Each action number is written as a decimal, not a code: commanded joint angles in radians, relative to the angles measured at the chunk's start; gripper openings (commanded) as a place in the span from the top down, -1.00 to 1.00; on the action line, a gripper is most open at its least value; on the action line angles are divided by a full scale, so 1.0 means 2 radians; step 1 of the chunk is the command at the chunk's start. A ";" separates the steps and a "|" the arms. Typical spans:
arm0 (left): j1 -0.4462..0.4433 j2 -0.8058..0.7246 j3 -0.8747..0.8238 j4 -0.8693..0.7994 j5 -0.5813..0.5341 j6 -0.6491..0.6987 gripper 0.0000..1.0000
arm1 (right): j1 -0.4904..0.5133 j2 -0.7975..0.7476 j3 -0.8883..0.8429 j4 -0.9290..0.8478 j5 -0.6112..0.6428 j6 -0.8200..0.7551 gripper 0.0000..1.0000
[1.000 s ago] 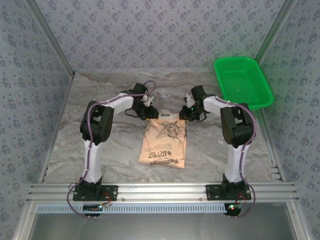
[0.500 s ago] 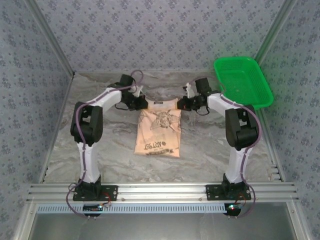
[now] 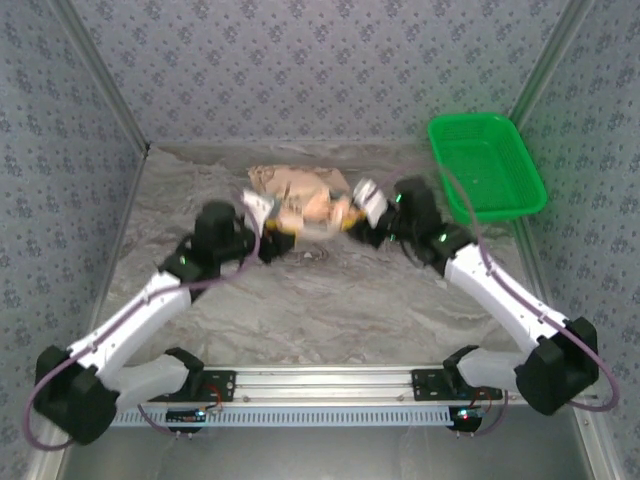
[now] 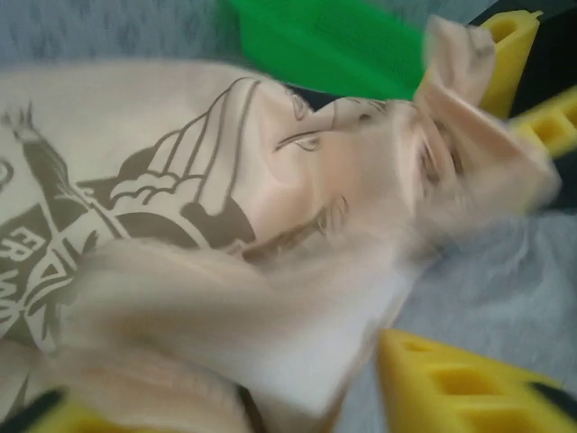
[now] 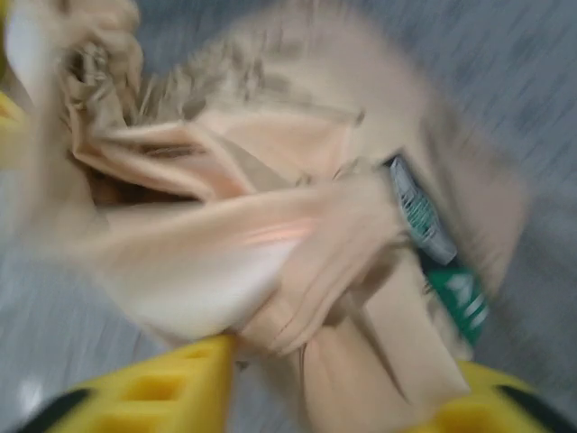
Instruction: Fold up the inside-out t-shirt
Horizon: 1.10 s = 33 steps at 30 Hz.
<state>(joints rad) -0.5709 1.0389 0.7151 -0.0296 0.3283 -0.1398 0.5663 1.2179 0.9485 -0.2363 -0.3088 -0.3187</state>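
a: what changed vs a second ago?
b: the inside-out t-shirt (image 3: 300,192) was lying flat and folded mid-table. now it's off the table, swinging in the air between the grippers, roughly centred left to right. both arms reached down to the table then, now they're raised well above it.
a: surface, room?
b: grey marbled table (image 3: 330,300), blue-grey patterned walls (image 3: 300,70) on three sides, aluminium rail (image 3: 330,380) along the near edge, green basket (image 3: 487,165) at the far right corner, apart from the shirt.
a: arm pose?
b: left end effector (image 3: 280,220) at the shirt's left side, right end effector (image 3: 355,212) at its right side, both angled inward toward each other.
a: end effector state?
b: left: yellow fingers (image 4: 451,388) spread apart, printed cloth loose between them. right: fingers (image 5: 153,392) parted too, crumpled cloth and a green label (image 5: 446,271) between them. both wrist views are motion-blurred.
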 commanded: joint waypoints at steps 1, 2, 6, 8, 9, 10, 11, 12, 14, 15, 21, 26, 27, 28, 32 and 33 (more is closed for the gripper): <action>-0.005 -0.050 -0.099 0.028 -0.125 -0.064 -1.00 | 0.036 -0.007 -0.101 -0.044 0.144 -0.009 -0.35; -0.005 -0.077 -0.111 0.006 -0.129 -0.079 -1.00 | 0.038 -0.019 -0.112 -0.056 0.139 -0.004 -0.35; -0.013 -0.166 -0.142 -0.072 -0.133 -0.127 -1.00 | 0.052 -0.056 -0.148 -0.041 0.123 -0.064 -0.37; -0.022 -0.186 -0.138 -0.090 -0.132 -0.129 -1.00 | 0.051 -0.061 -0.144 -0.041 0.097 -0.128 -0.37; -0.027 -0.194 -0.133 -0.098 -0.142 -0.130 -1.00 | 0.048 -0.058 -0.137 -0.042 0.091 -0.156 -0.39; -0.030 -0.198 -0.127 -0.107 -0.148 -0.128 -1.00 | 0.041 -0.052 -0.124 -0.049 0.077 -0.184 -0.43; -0.032 -0.199 -0.123 -0.110 -0.140 -0.113 -0.99 | 0.035 -0.043 -0.106 -0.068 0.057 -0.215 -0.45; -0.034 -0.197 -0.120 -0.110 -0.125 -0.087 -0.99 | 0.028 -0.030 -0.083 -0.103 0.026 -0.265 -0.48; -0.049 -0.186 -0.108 -0.109 -0.069 -0.020 -0.99 | 0.024 -0.002 -0.054 -0.165 -0.012 -0.361 -0.52; -0.065 -0.177 -0.095 -0.117 -0.055 0.024 -0.99 | 0.023 0.014 -0.046 -0.179 -0.014 -0.391 -0.52; -0.119 -0.119 -0.005 -0.177 -0.040 0.315 -1.00 | -0.010 0.062 -0.068 -0.141 -0.043 -0.432 -0.57; -0.098 -0.029 0.018 -0.268 0.007 0.507 -0.99 | -0.029 0.118 -0.076 -0.096 -0.063 -0.438 -0.76; -0.091 -0.012 0.002 -0.256 0.005 0.526 -0.99 | -0.027 0.132 -0.071 -0.093 -0.066 -0.438 -0.76; -0.088 0.001 -0.017 -0.229 0.002 0.536 -0.99 | -0.027 0.144 -0.066 -0.085 -0.071 -0.435 -0.77; -0.095 0.047 -0.031 -0.194 -0.007 0.554 -0.99 | -0.011 0.182 -0.057 -0.079 -0.083 -0.441 -0.80; -0.100 0.059 -0.032 -0.194 -0.020 0.559 -0.99 | -0.006 0.188 -0.054 -0.084 -0.080 -0.447 -0.81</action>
<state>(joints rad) -0.7582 1.1240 0.6384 -0.4278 0.2916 0.8494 0.5323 1.5642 0.8078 -0.4026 -0.4259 -1.1549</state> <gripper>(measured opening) 0.997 0.900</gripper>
